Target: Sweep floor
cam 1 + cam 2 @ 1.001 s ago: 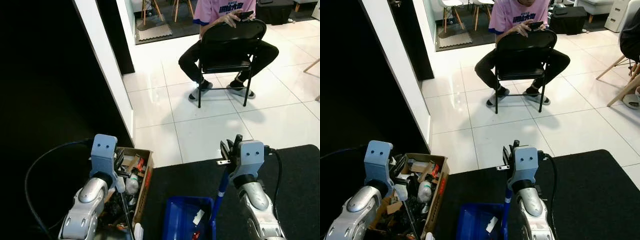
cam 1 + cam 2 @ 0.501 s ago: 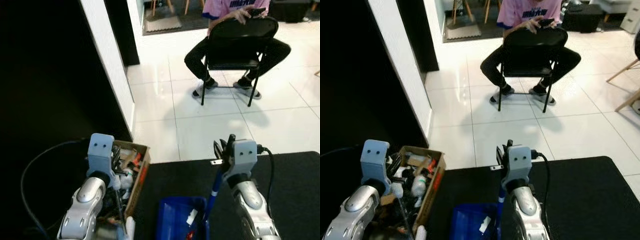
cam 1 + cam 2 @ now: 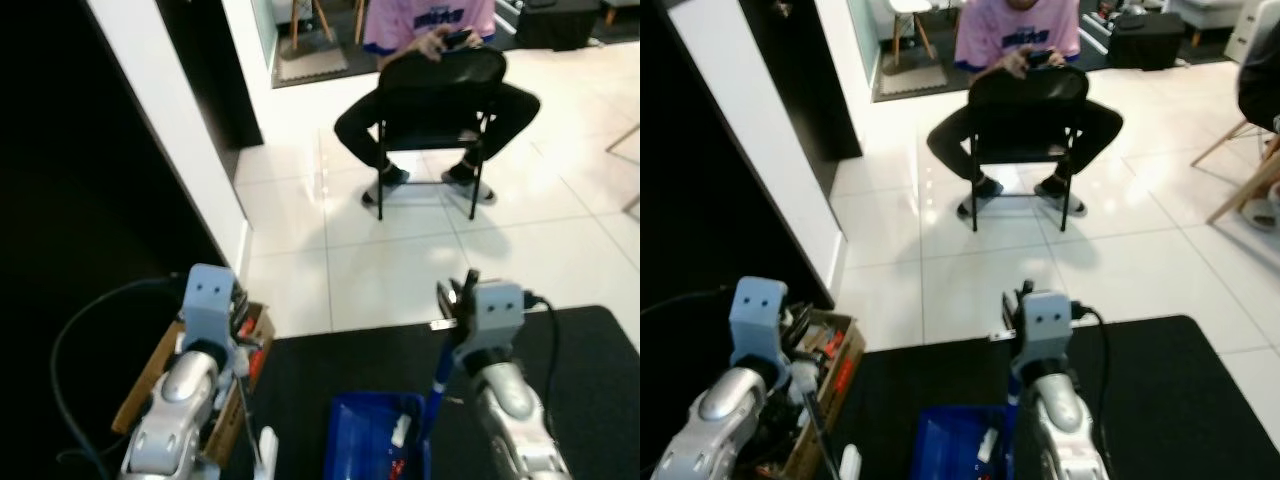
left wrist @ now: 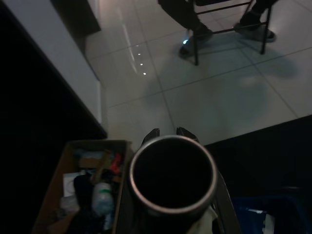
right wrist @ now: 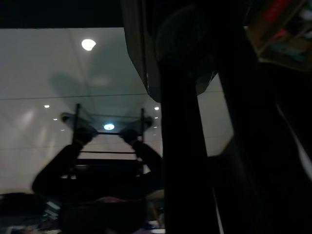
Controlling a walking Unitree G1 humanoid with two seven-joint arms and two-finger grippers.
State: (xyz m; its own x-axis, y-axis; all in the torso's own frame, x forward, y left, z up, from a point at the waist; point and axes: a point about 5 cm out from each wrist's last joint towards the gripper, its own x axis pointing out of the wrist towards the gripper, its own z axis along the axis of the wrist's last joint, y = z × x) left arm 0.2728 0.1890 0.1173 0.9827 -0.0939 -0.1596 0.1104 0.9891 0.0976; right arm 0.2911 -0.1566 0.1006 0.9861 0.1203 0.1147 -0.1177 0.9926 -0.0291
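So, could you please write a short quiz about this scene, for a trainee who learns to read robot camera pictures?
1. True or false: the person sits on a black chair standing on the white tiled floor.
2. What lies beside the left arm? A) cardboard box B) laundry basket C) metal bucket
3. Fill in: the blue dustpan lies on a ____ mat.

Key: 1 true. 2 A, the cardboard box full of clutter. 3 black.
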